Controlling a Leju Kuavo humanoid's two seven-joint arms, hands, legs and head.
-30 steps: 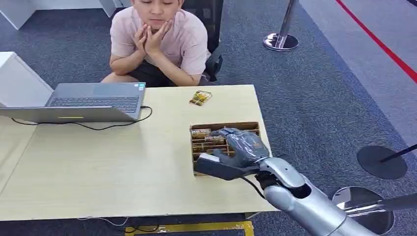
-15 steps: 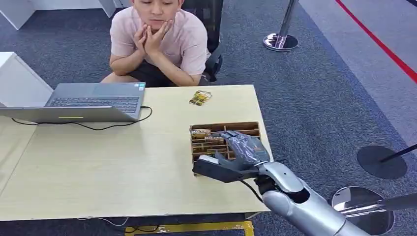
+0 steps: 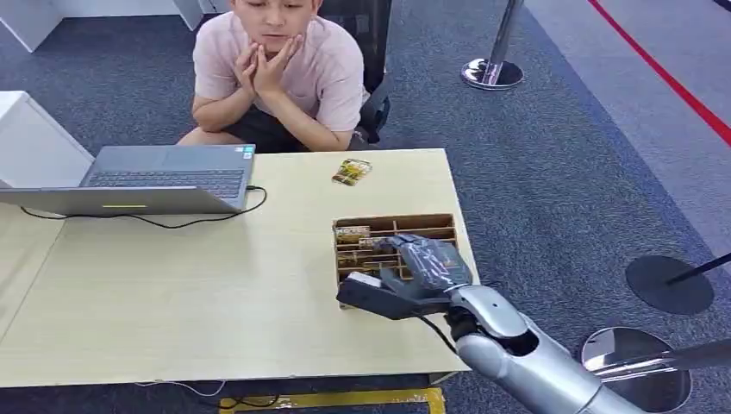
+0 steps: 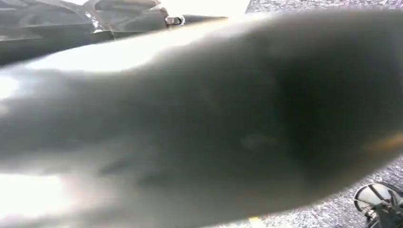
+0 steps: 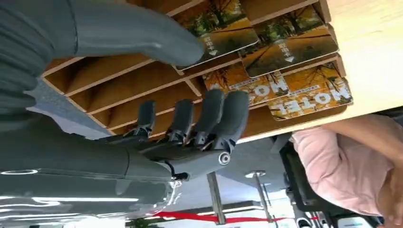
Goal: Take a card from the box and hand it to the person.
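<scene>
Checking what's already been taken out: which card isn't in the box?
The card lying alone on the table, beyond the box toward the person. The other cards sit in the box's slots by the right hand.

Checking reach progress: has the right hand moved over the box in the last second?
Yes, slightly. The right hand has moved mostly downward, with little drift across the box.

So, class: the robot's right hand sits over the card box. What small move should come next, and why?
Probably close the right hand on one card: the thumb already lies over a card in the box, the fingers are apart and hold nothing.
</scene>
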